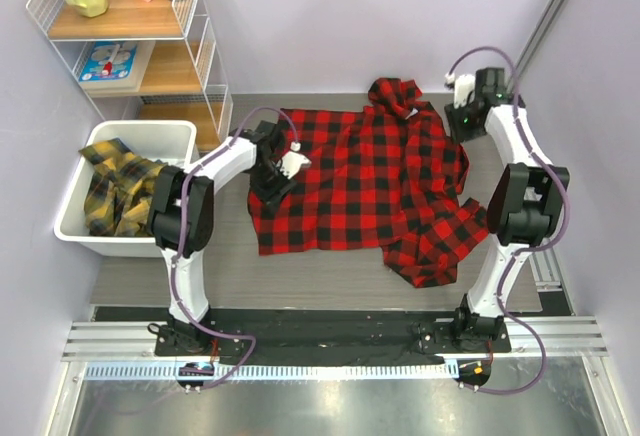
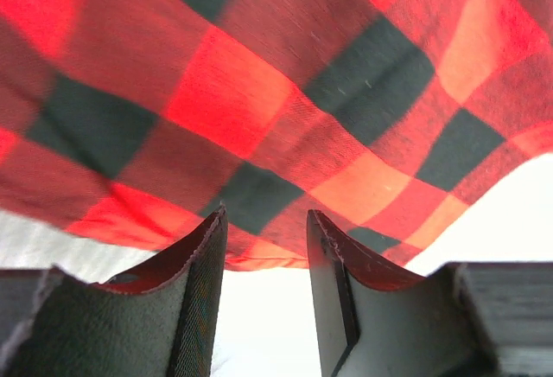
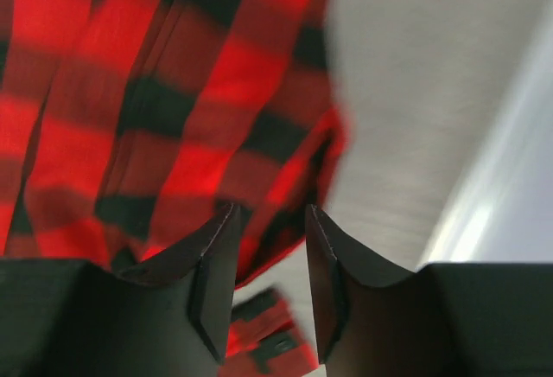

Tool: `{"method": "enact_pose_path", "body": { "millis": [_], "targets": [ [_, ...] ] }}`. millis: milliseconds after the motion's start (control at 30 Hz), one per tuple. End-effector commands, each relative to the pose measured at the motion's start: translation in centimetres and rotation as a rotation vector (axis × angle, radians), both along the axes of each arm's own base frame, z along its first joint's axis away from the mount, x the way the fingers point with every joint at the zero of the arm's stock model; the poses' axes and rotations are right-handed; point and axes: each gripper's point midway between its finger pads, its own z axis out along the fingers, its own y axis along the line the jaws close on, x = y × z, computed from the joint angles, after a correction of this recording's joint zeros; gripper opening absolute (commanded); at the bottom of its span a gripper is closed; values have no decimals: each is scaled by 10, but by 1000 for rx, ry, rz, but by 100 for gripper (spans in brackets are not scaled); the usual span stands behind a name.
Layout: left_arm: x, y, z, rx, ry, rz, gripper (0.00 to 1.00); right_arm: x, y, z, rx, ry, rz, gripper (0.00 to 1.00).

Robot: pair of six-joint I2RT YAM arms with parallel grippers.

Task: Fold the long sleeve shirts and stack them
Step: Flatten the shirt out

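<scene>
Top external view has the red-and-black shirt spread mostly flat in the middle of the grey surface, its collar end bunched at the far edge and one sleeve folded in a rumpled heap at its near right corner. The left fingers are down on the shirt's left edge, about halfway along that side. The right fingers are at the shirt's far right corner, just beside the bunched collar. To the left of the shirt, well apart from it, a white bin holds crumpled yellow-and-black shirts, and a wire shelf stands beyond the bin. From the left wrist, the left fingers stand parted with a clear gap, and the hem of the shirt runs across just past their tips; nothing is pinched between them. From the right wrist, the picture is blurred, yet the right fingers also show a narrow gap between them, with an edge of the shirt beyond the tips and bare surface to its right; no cloth is clamped.
</scene>
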Motion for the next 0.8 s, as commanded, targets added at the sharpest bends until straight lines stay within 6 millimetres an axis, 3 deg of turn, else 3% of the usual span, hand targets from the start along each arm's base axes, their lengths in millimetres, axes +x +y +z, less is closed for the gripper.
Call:
{"method": "enact_pose_path", "body": {
  "millis": [0, 67, 200, 233, 400, 433, 533, 667, 700, 767],
  "targets": [
    [-19, 14, -7, 62, 39, -41, 42, -53, 21, -68, 59, 265, 26, 41],
    [-30, 25, -16, 112, 51, -58, 41, -64, 20, -91, 54, 320, 18, 38],
    [-52, 47, -27, 192, 83, -75, 36, -75, -2, -122, -59, 382, -11, 37],
    [-66, 54, -33, 210, 116, -84, 35, -82, -6, -131, -65, 411, -5, 37],
    [-107, 81, -31, 275, 147, -134, 30, -112, -49, -133, -224, 466, -2, 37],
    [-120, 88, -34, 292, 168, -144, 30, -117, -55, -124, -246, 452, -11, 37],
    [-118, 90, -22, 290, 104, -132, 36, -115, -45, -102, -184, 389, 12, 41],
    [-96, 48, 13, 111, 50, -69, 50, -119, 0, -46, 10, 297, 129, 58],
    [-88, 30, 27, 60, 29, -64, 51, -135, 8, -38, 39, 336, 165, 61],
    [-84, 13, 37, 18, 11, -76, 54, -159, 12, -20, 29, 333, 205, 85]
  ]
}}
